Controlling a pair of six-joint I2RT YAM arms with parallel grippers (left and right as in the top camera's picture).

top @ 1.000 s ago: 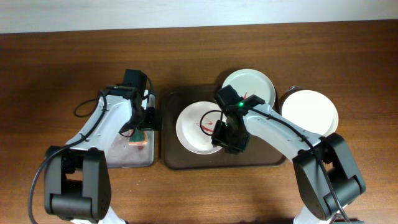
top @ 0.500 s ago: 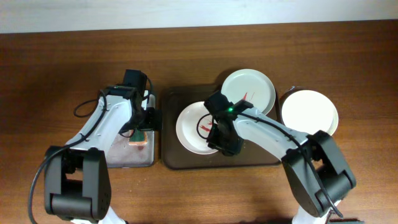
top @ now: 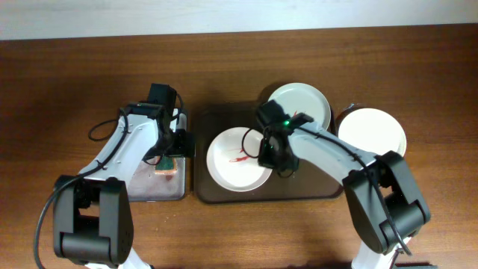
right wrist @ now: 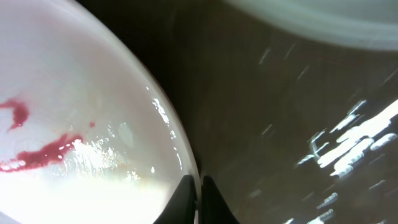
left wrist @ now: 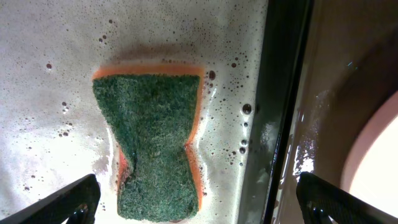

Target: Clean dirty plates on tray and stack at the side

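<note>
Plate with red smears (top: 235,158) lies in the tray (top: 314,188), in its left half; my right jaws are pinched fully together at its rim (nipping it or not, I can't tell). A second plate (top: 299,103) overlaps the tray's far edge, and a third plate (top: 372,134) sits right of the tray. Left of the tray, my left jaws gape empty over the sponge (left wrist: 152,143).

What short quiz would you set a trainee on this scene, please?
1. True or false: the sponge lies on a plate.
2. The right gripper is shut on: A the smeared plate's rim; B the sponge; C nothing.
3. Fill in: the left gripper hovers over the sponge with jaws ___.
Key: 1 false, it lies in the grey tray; 2 A; 3 open.
</note>
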